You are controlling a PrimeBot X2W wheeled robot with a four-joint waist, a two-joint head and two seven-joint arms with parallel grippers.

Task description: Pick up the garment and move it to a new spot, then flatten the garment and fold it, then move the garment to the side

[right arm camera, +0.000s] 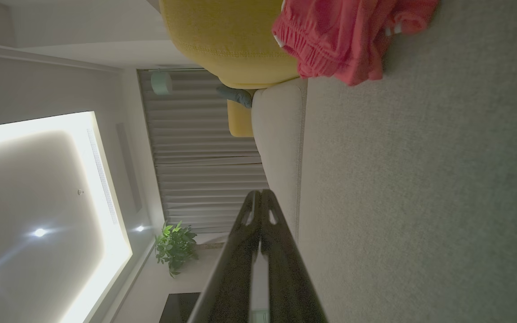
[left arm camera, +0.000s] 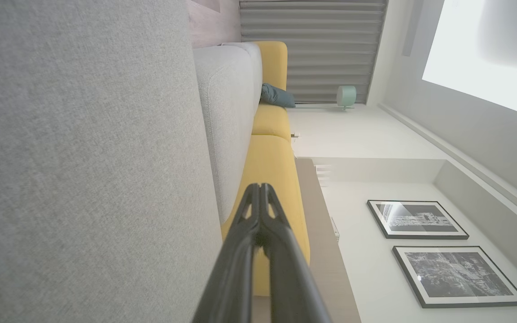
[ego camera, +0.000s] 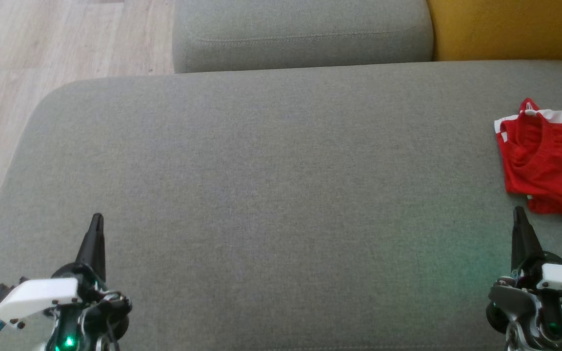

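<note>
Item under task: the red garment with white trim lies crumpled on the grey sofa seat, at 3 o'clock in the head view, and is partly cut off by that edge. It is not flattened or folded.

Left gripper: at 7 o'clock, over the seat, fingers pressed together, holding nothing.

Right gripper: at 4 o'clock, fingers likewise together and empty. The garment sits near its tip, toward 1 o'clock, with a gap of bare fabric between them.

Surroundings: a grey back cushion stands at 12 o'clock, a yellow cushion at 1 o'clock, and wood floor at 10 o'clock.
</note>
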